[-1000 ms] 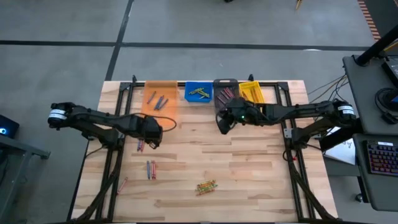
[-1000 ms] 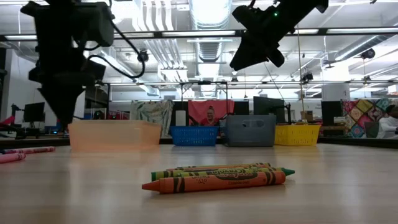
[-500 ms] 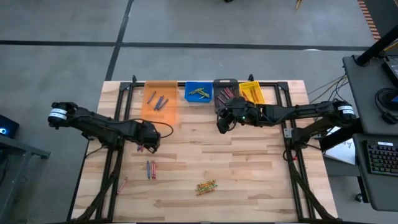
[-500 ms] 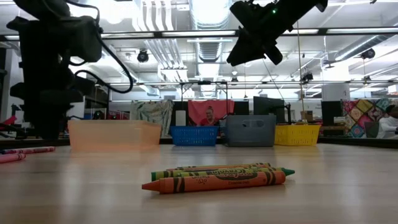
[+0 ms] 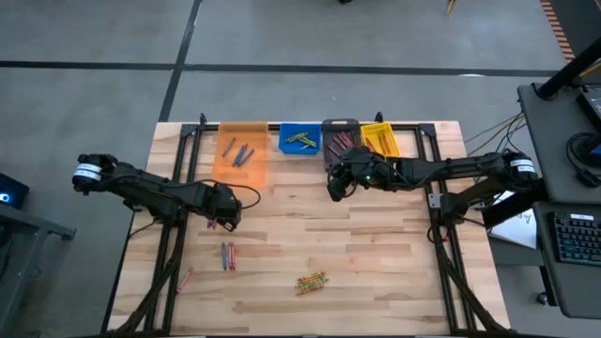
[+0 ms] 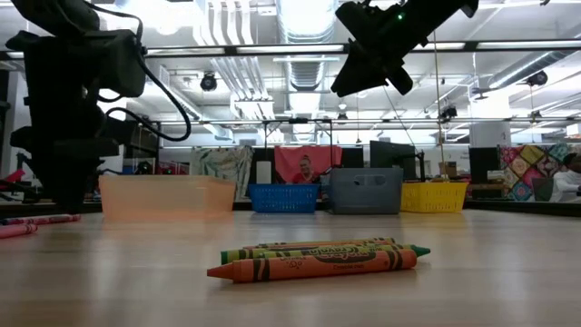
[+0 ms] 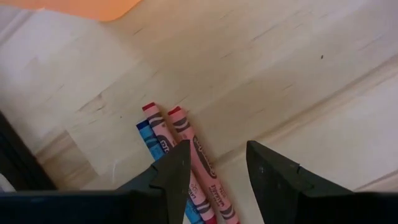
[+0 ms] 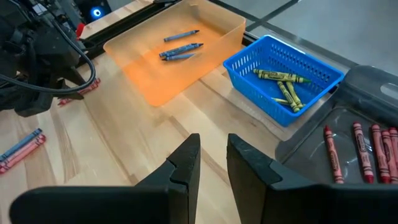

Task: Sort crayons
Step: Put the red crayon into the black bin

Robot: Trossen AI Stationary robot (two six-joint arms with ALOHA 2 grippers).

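Observation:
My left gripper points down, open, low over three crayons on the table: two red crayons and a blue crayon, side by side. One red crayon runs into the gap between the fingers; the other two pass under one finger. Whether a finger touches them I cannot tell. More crayons lie in a red and blue group, an orange and green group and a single red one. My right gripper hangs high in front of the grey bin, open by a narrow gap and holding nothing.
Four bins line the far edge: an orange bin with blue crayons, a blue bin with green ones, the grey bin with red ones, and a yellow bin. Bare wood lies in the middle of the table.
My left gripper has come down and a little toward the table's left edge, onto the crayons in front of the orange bin. The crayons on the table have not moved.

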